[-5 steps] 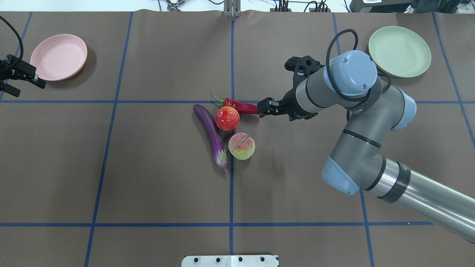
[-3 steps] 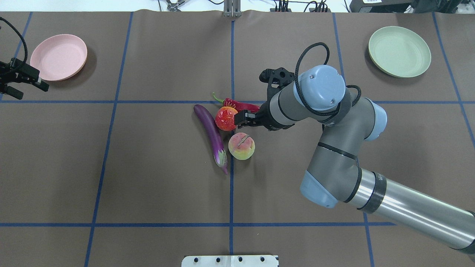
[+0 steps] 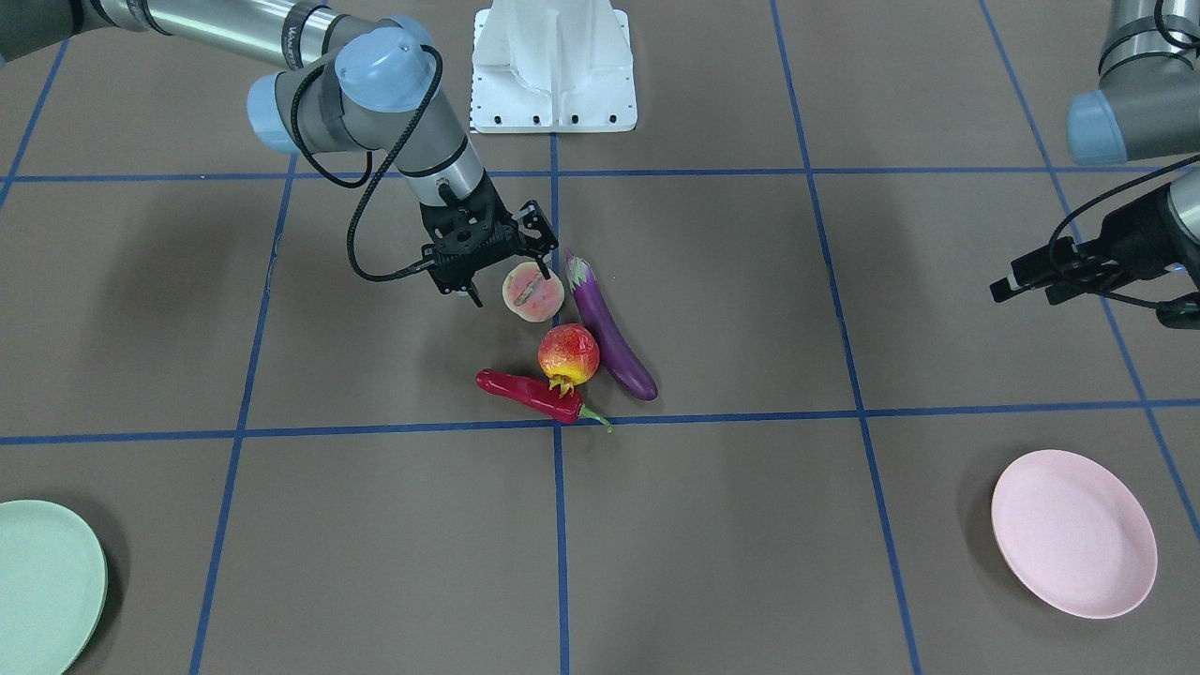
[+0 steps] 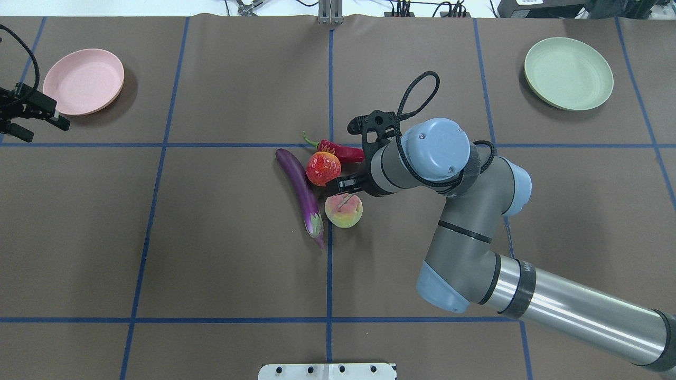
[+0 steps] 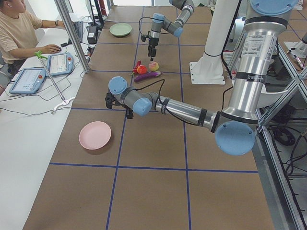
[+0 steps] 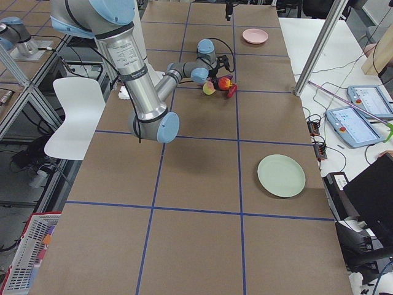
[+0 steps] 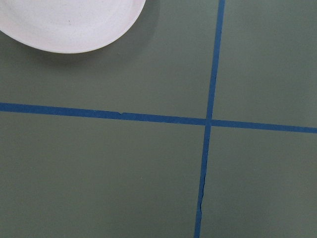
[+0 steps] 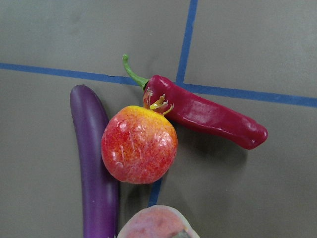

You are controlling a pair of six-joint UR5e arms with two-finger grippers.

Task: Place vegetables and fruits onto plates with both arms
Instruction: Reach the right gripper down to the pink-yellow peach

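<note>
Four foods lie together at the table's middle: the purple eggplant (image 4: 301, 190), the red chili (image 4: 343, 151), the pomegranate (image 4: 323, 168) and the peach (image 4: 344, 210). My right gripper (image 4: 342, 186) hovers open just over the peach's far edge, between the peach and the pomegranate, and holds nothing. Its wrist view shows the pomegranate (image 8: 139, 145), the chili (image 8: 208, 116), the eggplant (image 8: 91, 163) and the top of the peach (image 8: 156, 225). My left gripper (image 4: 31, 122) is open and empty beside the pink plate (image 4: 83, 81). The green plate (image 4: 569, 73) sits bare at the far right.
The white robot base (image 3: 553, 66) stands at the near table edge. Blue tape lines cross the brown mat. The pink plate's edge shows in the left wrist view (image 7: 64, 20). An operator (image 5: 19, 28) sits beside the table with tablets.
My right arm has swung left and toward the robot, from the chili's tip past the pomegranate to the peach's edge. The foods have not moved. The left gripper shifted only slightly.
</note>
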